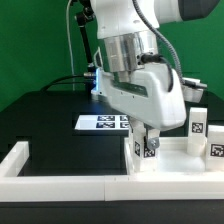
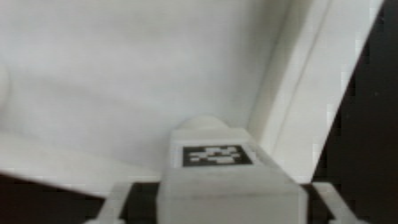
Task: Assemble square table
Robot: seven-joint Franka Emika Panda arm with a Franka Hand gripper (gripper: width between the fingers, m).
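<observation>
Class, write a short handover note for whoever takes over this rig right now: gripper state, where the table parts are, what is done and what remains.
Gripper: low over the table top, shut on a tagged leg, which stands on the top's inner surface beside its raised rim.
Table top: at the front on the exterior view's right, against the white wall bar.
Other legs: standing on the top, at its right corners.
Marker board: flat behind the arm.
Done: three legs brought to the top.
Left: whether this leg is seated cannot be told.
</observation>
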